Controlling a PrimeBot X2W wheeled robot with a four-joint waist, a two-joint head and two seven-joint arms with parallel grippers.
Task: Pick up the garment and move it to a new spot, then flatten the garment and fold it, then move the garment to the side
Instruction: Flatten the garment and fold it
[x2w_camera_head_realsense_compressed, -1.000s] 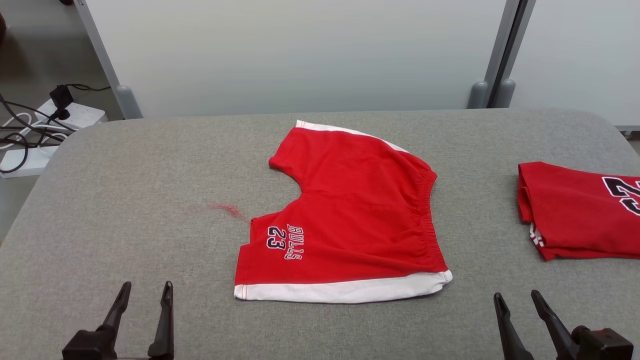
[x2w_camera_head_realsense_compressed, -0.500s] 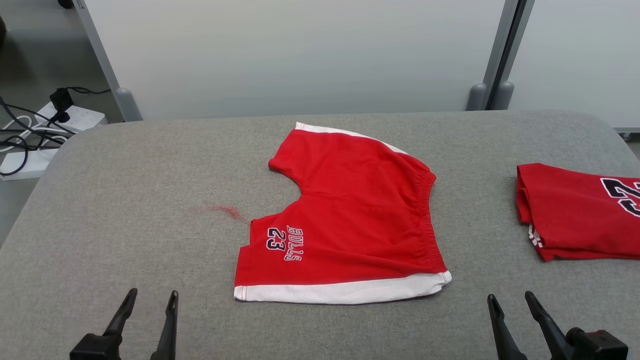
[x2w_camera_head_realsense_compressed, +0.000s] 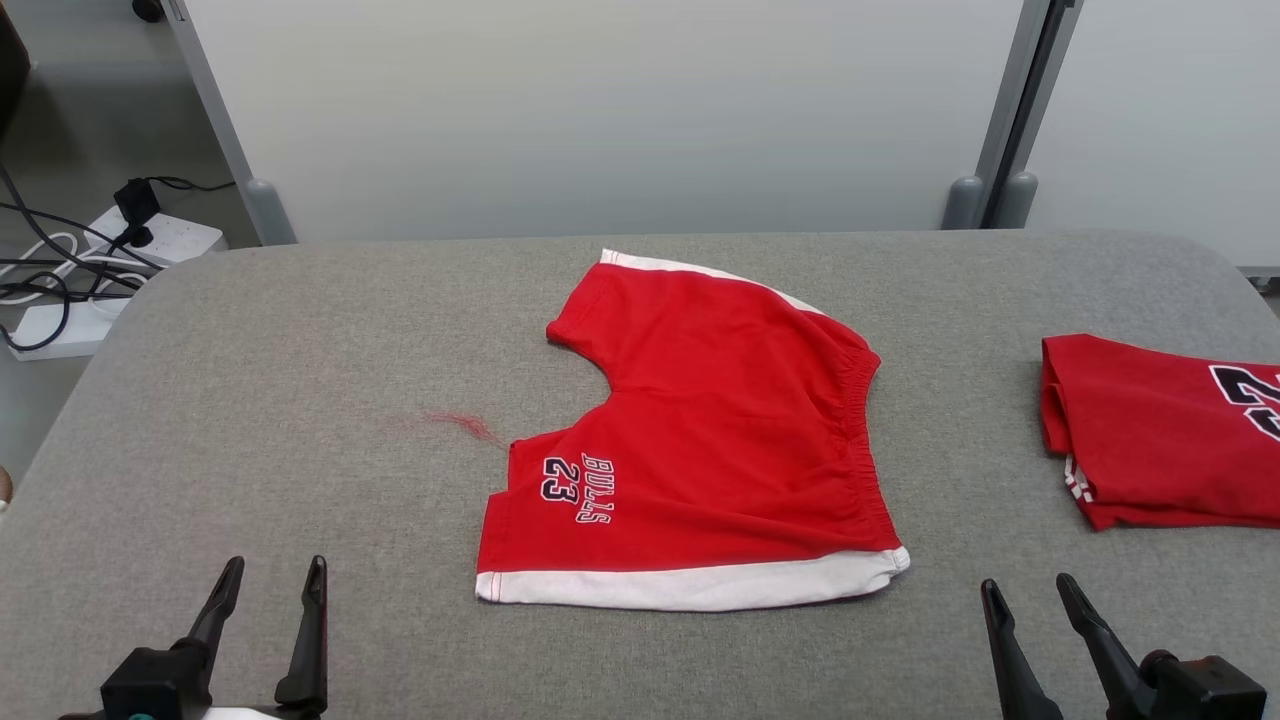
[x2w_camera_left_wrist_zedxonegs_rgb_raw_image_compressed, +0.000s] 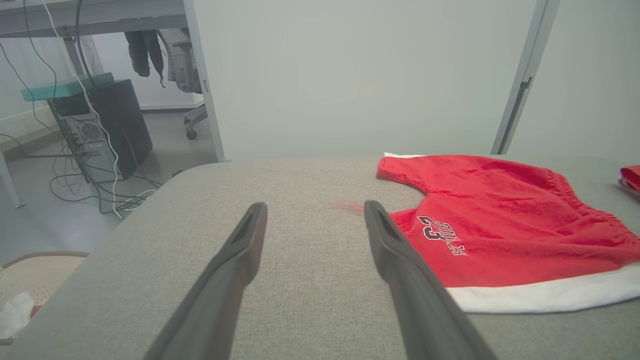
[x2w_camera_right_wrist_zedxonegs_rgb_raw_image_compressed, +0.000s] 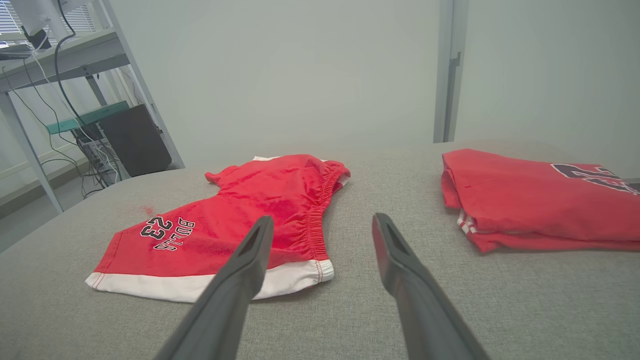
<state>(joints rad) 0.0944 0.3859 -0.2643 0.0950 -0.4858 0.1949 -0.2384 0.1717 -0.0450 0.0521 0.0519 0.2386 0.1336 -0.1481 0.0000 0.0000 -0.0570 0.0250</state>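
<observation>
The garment is a pair of red shorts with white side bands and "BULLS 23" print, lying spread flat in the middle of the grey table; it also lies right of centre in the left wrist view and left of centre in the right wrist view. My left gripper stands open near the front edge, left of the shorts, with nothing between its fingers. My right gripper stands open at the front right, apart from the shorts' waistband, its fingers empty.
A folded red jersey with dark numerals lies at the table's right edge. A loose red thread lies left of the shorts. Past the table's left edge are a power strip and cables on the floor. A pale partition wall stands behind.
The head camera has shifted slightly, so the whole scene sits a little lower and to the right. The left gripper moved a bit leftward in view. The shorts lie unmoved.
</observation>
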